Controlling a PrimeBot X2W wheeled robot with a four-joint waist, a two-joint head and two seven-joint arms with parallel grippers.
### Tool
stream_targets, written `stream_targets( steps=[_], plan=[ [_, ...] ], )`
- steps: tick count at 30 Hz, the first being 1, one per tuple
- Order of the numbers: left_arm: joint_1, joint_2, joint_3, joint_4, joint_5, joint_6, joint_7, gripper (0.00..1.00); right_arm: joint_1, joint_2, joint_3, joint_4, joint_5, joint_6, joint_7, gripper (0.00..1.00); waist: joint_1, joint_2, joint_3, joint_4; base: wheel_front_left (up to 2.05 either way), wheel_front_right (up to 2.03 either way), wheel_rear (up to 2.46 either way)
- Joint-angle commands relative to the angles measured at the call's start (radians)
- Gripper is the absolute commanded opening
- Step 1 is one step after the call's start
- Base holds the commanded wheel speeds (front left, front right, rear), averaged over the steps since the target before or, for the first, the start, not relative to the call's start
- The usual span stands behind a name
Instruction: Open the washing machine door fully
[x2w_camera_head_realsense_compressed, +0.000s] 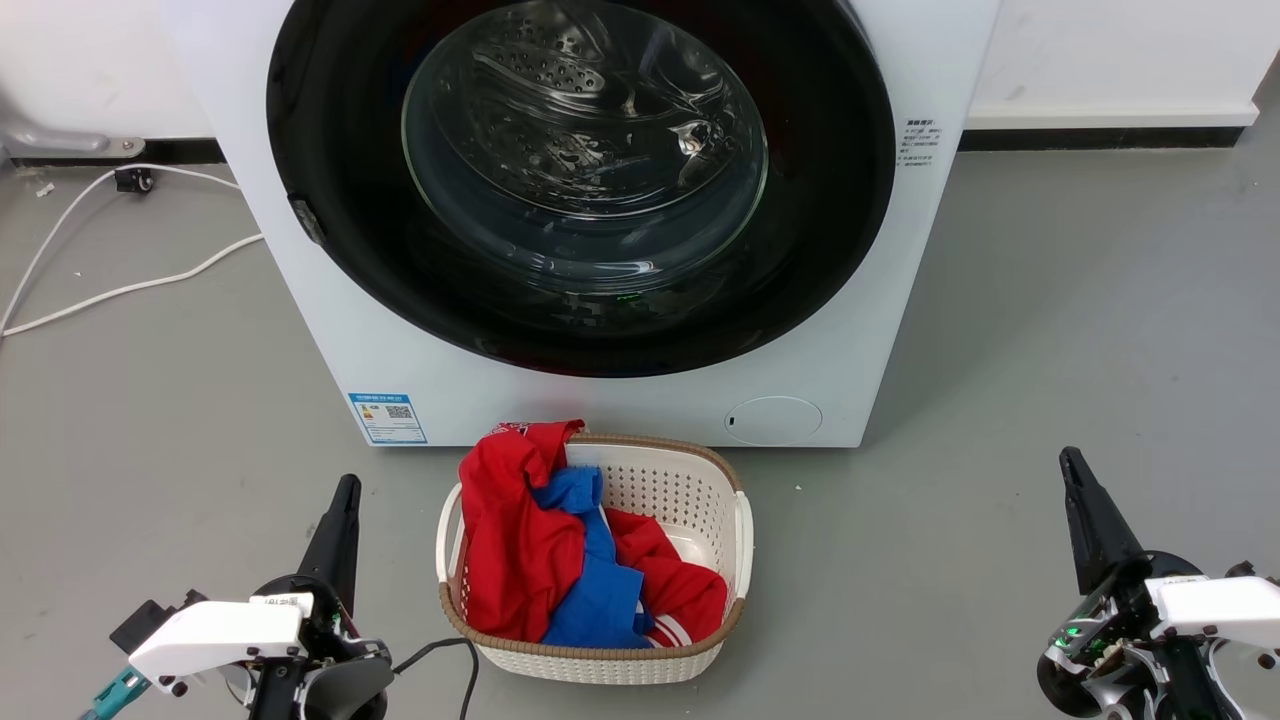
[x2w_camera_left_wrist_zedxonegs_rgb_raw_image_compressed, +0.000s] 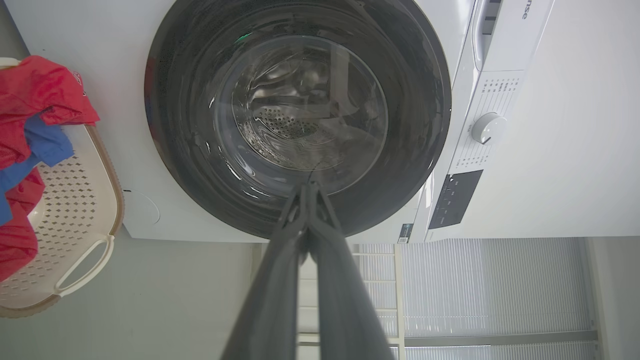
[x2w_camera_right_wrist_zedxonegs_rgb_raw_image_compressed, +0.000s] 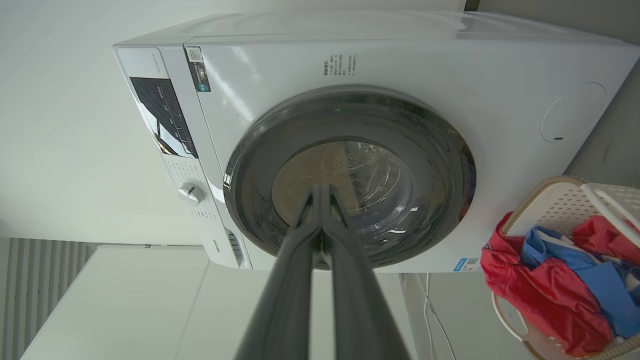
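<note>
The washing machine door (x2w_camera_head_realsense_compressed: 330, 150) is a wide glossy black ring with a clear glass bowl at its centre, lying flat against the white machine (x2w_camera_head_realsense_compressed: 300, 330). It appears in the left wrist view as the door (x2w_camera_left_wrist_zedxonegs_rgb_raw_image_compressed: 165, 100) and in the right wrist view as the door (x2w_camera_right_wrist_zedxonegs_rgb_raw_image_compressed: 450, 165). My left gripper (x2w_camera_head_realsense_compressed: 347, 485) sits low at the left, shut and empty, well short of the machine. My right gripper (x2w_camera_head_realsense_compressed: 1068, 458) sits low at the right, also shut with nothing held. In each wrist view the left gripper (x2w_camera_left_wrist_zedxonegs_rgb_raw_image_compressed: 310, 184) and the right gripper (x2w_camera_right_wrist_zedxonegs_rgb_raw_image_compressed: 322, 186) point at the door from a distance.
A white laundry basket (x2w_camera_head_realsense_compressed: 735, 530) with red and blue clothes (x2w_camera_head_realsense_compressed: 540, 560) stands on the grey floor just before the machine, between my arms. White cables (x2w_camera_head_realsense_compressed: 120, 290) trail on the floor at the left. A control knob (x2w_camera_left_wrist_zedxonegs_rgb_raw_image_compressed: 486, 128) sits on the machine's panel.
</note>
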Motion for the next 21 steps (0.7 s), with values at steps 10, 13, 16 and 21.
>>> stream_targets(
  steps=[10, 13, 16, 21],
  plan=[
    [-0.008, -0.001, 0.002, 0.000, -0.002, -0.003, 0.002, 0.00, -0.012, 0.004, -0.003, 0.001, -0.004, 0.000, 0.003, 0.00, -0.0001, 0.0000, 0.000, 0.000, 0.00, 0.00, 0.00],
    [-0.008, -0.001, 0.002, 0.000, -0.002, -0.003, 0.002, 0.00, -0.012, 0.005, -0.003, 0.001, -0.004, 0.000, 0.004, 0.00, -0.0001, 0.0000, 0.000, 0.000, 0.00, 0.00, 0.00],
    [-0.008, -0.001, 0.002, 0.000, -0.002, -0.003, 0.002, 0.00, -0.012, 0.005, -0.003, 0.001, -0.004, 0.000, 0.004, 0.00, -0.0001, 0.0000, 0.000, 0.000, 0.00, 0.00, 0.00],
    [-0.008, -0.001, 0.002, 0.000, -0.002, -0.003, 0.002, 0.00, -0.012, 0.005, -0.004, 0.001, -0.005, 0.000, 0.005, 0.00, -0.0001, 0.0000, 0.000, 0.000, 0.00, 0.00, 0.00]
  ],
)
